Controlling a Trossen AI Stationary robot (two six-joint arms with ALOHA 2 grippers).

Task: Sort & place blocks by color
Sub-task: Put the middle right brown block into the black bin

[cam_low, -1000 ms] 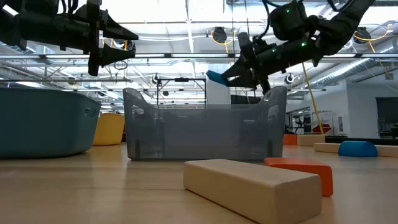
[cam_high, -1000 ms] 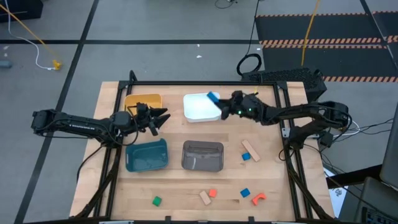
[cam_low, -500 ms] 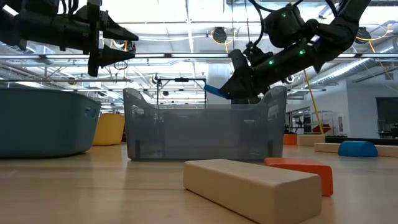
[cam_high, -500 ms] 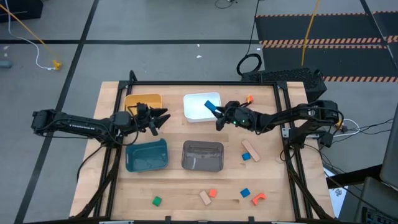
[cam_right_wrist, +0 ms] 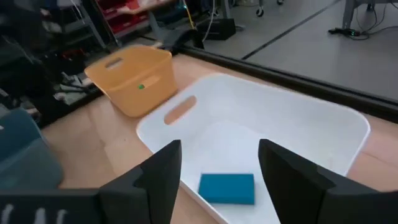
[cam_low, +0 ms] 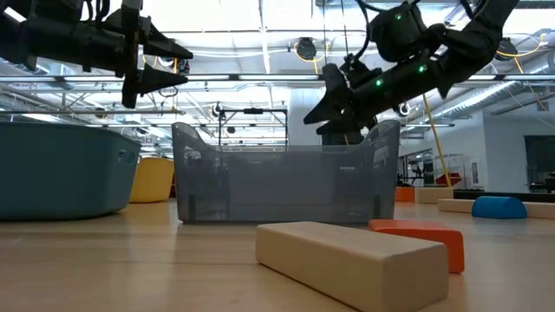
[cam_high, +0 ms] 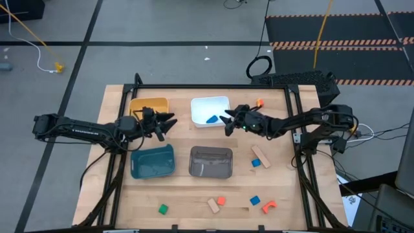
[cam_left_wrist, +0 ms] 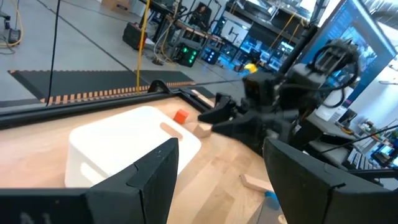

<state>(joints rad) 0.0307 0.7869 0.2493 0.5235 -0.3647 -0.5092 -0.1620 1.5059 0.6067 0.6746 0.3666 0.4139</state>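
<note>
A blue block (cam_right_wrist: 227, 188) lies flat on the floor of the white bin (cam_high: 208, 103), touched by no gripper. My right gripper (cam_high: 227, 123) hangs open just above the bin's right rim, its fingers (cam_right_wrist: 160, 174) pointing into the bin with nothing between them. My left gripper (cam_high: 171, 122) hovers open and empty between the yellow bin (cam_high: 149, 106) and the white bin. Loose blocks lie on the table: a green cube (cam_high: 163, 209), a tan bar (cam_high: 213, 206), an orange cube (cam_high: 221, 201), a blue cube (cam_high: 255, 201) and an orange arch (cam_high: 269, 206).
A teal bin (cam_high: 152, 162) and a grey bin (cam_high: 211, 162) stand in the table's middle row. A tan bar (cam_high: 261, 156) and a blue block (cam_high: 256, 163) lie right of the grey bin. An orange block (cam_high: 259, 102) sits at the far right.
My right gripper has moved a little toward the table's near edge beside the white bin and opened, letting go of the blue block. The block has dropped from between the fingers and now lies in the white bin.
</note>
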